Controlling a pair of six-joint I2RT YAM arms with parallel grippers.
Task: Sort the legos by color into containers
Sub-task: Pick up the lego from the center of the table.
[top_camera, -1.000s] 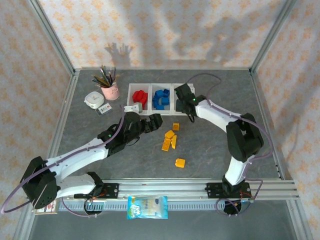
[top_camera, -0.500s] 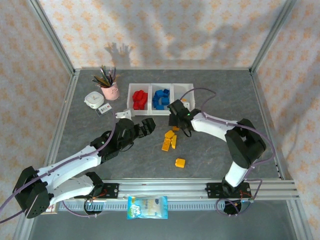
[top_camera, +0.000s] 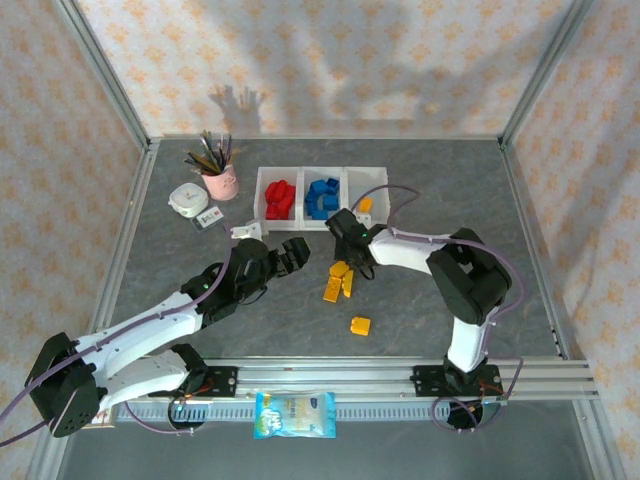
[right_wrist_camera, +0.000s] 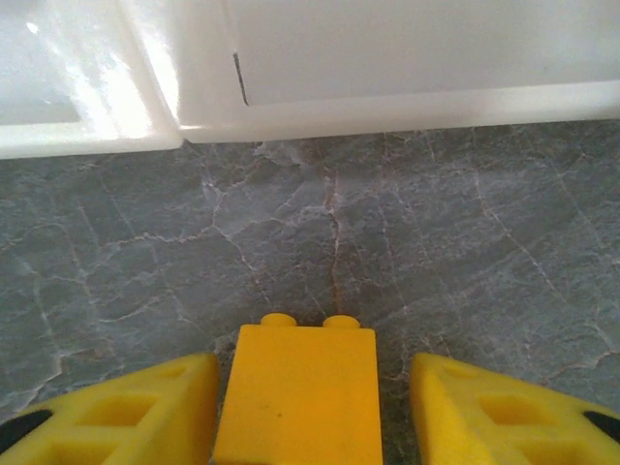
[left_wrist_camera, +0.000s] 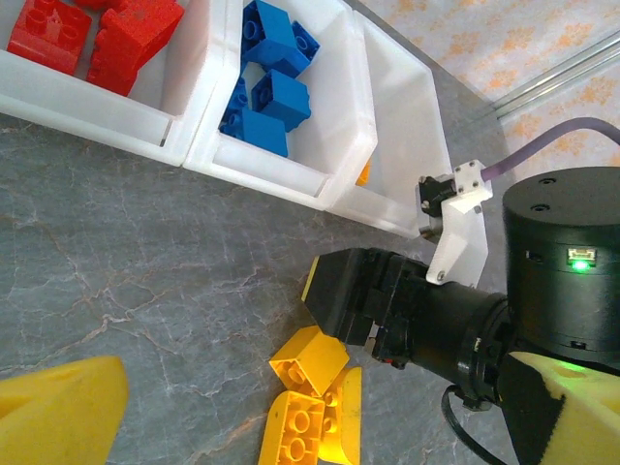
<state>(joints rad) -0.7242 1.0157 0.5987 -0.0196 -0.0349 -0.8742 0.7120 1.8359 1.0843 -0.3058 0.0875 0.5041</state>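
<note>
Since it left the containers (top_camera: 376, 185), the right claw (right_wrist_camera: 308, 412) straddles a lego (right_wrist_camera: 296, 387).

Top view: bright, even illumination across the table (top_camera: 420, 300). Soft grey shadows fall on the back wall (top_camera: 330, 70) beyond the table's far edge, consistent with light from the near side.

Right wrist view: containers (right_wrist_camera: 387, 58) overexposed, with glare at upper left. The yellow brick (right_wrist_camera: 298, 397) is slightly soft.

Left wrist view: centre sharp. The left pincer (left_wrist_camera: 310, 417) has its fingers (left_wrist_camera: 58, 412) blurred at the lower corners.

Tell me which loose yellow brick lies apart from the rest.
The lone yellow brick nearest the arm bases; the other bricks cluster by the right gripper.
</note>
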